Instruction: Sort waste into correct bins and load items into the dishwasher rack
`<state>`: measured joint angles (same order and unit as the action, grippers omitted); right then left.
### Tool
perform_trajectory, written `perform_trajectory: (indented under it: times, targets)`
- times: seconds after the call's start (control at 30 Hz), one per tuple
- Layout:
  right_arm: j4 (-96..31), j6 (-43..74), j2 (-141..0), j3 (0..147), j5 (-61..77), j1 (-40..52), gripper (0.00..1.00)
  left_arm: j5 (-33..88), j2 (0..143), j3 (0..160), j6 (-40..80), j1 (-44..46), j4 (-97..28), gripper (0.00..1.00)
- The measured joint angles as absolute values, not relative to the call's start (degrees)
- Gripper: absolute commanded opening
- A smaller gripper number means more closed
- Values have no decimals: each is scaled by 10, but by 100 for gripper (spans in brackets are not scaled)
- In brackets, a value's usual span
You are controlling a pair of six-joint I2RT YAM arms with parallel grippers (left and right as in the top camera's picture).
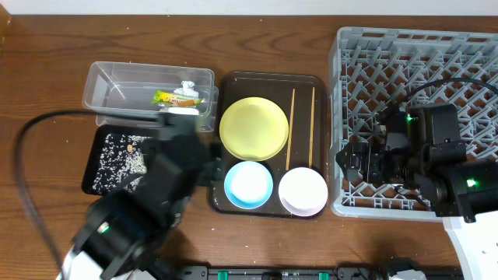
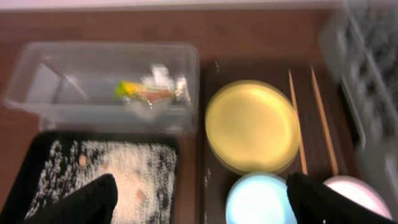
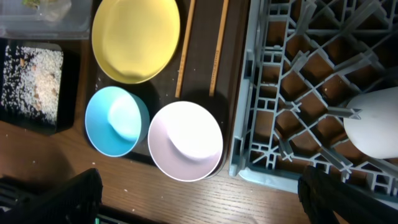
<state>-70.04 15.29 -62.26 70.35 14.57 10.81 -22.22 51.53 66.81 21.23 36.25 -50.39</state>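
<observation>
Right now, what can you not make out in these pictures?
Snack wrapper: print lost to motion blur, left wrist view.
Black tray: right end under the left arm, overhead.
Dishwasher rack: near part under the right arm, overhead.
White rounded shape: cut by the frame edge, right wrist view; unidentifiable.

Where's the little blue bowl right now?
In the overhead view the blue bowl sits on the brown tray, just below the yellow plate and left of the pink-white bowl.
</observation>
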Motion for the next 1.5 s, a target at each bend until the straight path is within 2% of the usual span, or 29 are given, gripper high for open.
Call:
perform_trajectory:
  times: [0.1, 0.3, 0.5, 0.93, 1.27, 1.5]
  targets:
    - [-700, 153, -622, 703, 146, 108, 99, -201, 444, 617, 195, 289, -434, 90]
    - [-701, 153, -623, 703, 146, 108, 99, -77, 298, 484, 116, 118, -324, 90]
    - [-701, 153, -623, 703, 146, 108, 99, 1, 198, 374, 74, 39, -298, 90]
    - [-701, 153, -622, 703, 146, 108, 99, 59, 12, 183, 55, -1, -203, 90]
    - [-701, 153, -623, 703, 146, 108, 99, 93, 6, 65, 55, -2, -147, 91]
    - [-701, 153, -623, 703, 146, 108, 99, 100, 7, 55, 55, -2, -125, 91]
